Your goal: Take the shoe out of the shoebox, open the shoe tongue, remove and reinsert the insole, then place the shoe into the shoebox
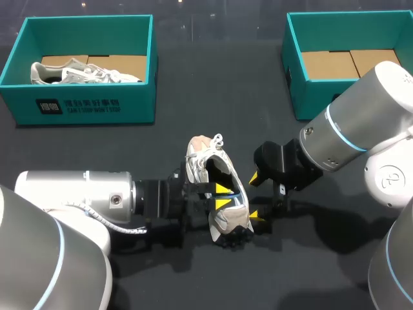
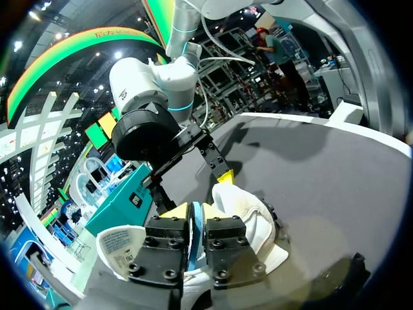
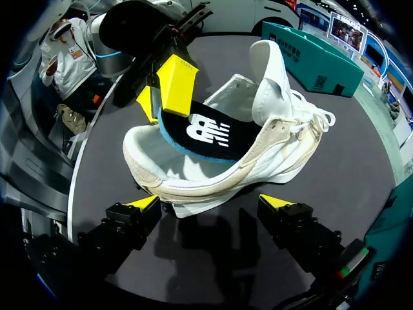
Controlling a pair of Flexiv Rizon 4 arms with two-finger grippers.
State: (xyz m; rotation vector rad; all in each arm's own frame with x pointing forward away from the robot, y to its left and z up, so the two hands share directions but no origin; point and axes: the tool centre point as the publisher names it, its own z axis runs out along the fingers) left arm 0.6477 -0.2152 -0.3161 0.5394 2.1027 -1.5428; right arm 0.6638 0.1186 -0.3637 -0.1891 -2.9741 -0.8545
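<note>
A white sneaker (image 1: 218, 194) stands upright mid-table, opening facing up. Its black insole with a blue edge (image 3: 200, 132) sticks partway out of the heel opening. My left gripper (image 1: 222, 196) is shut on that insole (image 2: 195, 227), one yellow tip on each face of it. The sneaker's white upper (image 2: 248, 213) shows just past those fingers. My right gripper (image 1: 257, 197) stands open on the shoe's far side. In its own view the right gripper (image 3: 211, 205) sits just short of the sneaker's side, fingers wide apart.
A teal shoebox (image 1: 84, 106) at the back left holds a second sneaker (image 1: 80, 72). Another teal shoebox (image 1: 293, 71) at the back right shows only its cardboard floor. Dark tabletop surrounds the shoe.
</note>
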